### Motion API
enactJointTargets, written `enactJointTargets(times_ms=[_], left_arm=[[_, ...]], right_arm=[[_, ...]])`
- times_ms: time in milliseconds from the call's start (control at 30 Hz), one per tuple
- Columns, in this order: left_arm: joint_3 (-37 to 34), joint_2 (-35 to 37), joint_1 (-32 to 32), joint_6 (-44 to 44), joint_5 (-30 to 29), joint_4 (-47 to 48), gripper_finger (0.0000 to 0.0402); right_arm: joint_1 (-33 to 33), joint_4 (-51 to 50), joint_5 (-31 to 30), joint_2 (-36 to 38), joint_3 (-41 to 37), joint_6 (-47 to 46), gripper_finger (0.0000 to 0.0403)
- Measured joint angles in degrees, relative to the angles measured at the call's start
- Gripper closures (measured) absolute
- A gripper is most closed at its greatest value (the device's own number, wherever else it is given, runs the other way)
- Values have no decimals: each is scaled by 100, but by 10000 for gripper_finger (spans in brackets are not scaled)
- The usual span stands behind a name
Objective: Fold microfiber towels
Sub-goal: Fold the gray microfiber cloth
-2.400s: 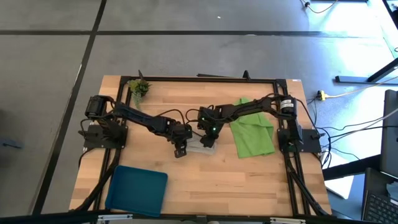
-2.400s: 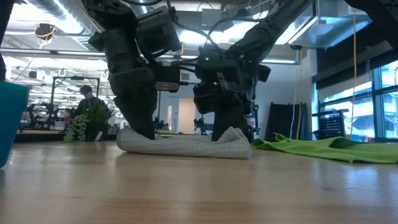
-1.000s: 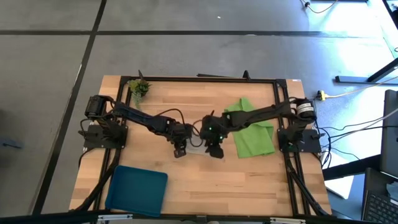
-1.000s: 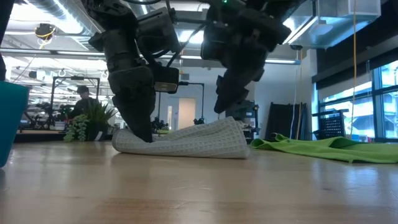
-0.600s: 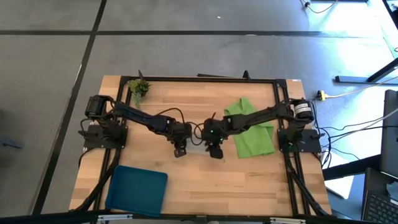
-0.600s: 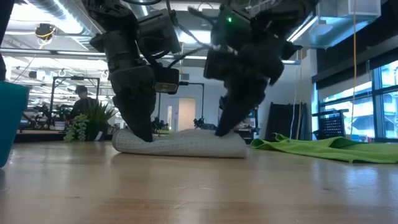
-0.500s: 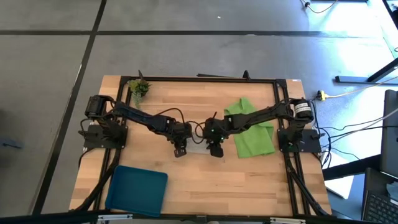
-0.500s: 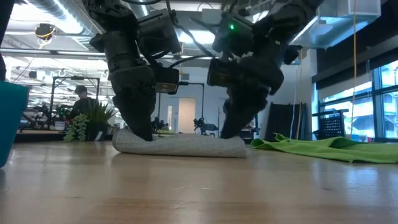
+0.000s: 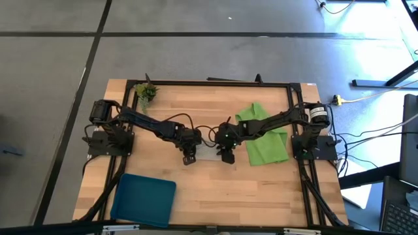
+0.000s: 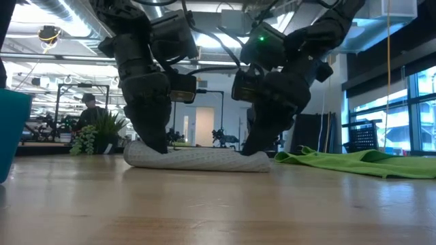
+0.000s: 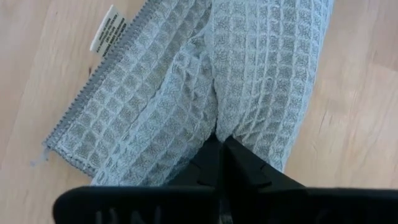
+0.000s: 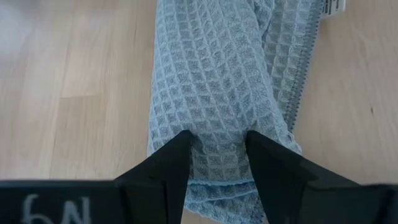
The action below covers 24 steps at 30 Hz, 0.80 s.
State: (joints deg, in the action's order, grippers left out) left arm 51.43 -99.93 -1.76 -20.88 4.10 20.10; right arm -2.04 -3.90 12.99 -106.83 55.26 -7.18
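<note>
The grey microfiber towel (image 9: 207,153) lies bunched at frame centre in the high view. A second ago its right end was raised; it now rests flat, so this fold appears laid. The left end effector (image 9: 189,157) pinches its left end, fingers together. The right end effector (image 9: 228,155) straddles the right end, fingers parted. The green microfiber towel (image 9: 264,140) lies centre-right, unfolded. The wooden tabletop (image 9: 261,189) faces a workshop.
</note>
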Motion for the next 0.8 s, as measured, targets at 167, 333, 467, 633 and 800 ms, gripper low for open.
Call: enactJointTargets(times_ms=[167,333,467,633,800], left_arm=[[-1,-3,-2,-2,-11,-68,364],[-1,47,47,38,-73,-101,343],[-33,310,100,112,-262,-43,344],[-25,741,98,529,-978,25,348],[-13,893,101,1027,-1672,-11,345]], right_arm=[[0,2,-6,-2,-4,16,240],[0,-3,-12,-7,-4,92,240],[-1,-2,-47,-11,-6,161,240],[-4,-9,-48,-11,-6,170,240],[-4,-9,-49,-13,-7,170,240]])
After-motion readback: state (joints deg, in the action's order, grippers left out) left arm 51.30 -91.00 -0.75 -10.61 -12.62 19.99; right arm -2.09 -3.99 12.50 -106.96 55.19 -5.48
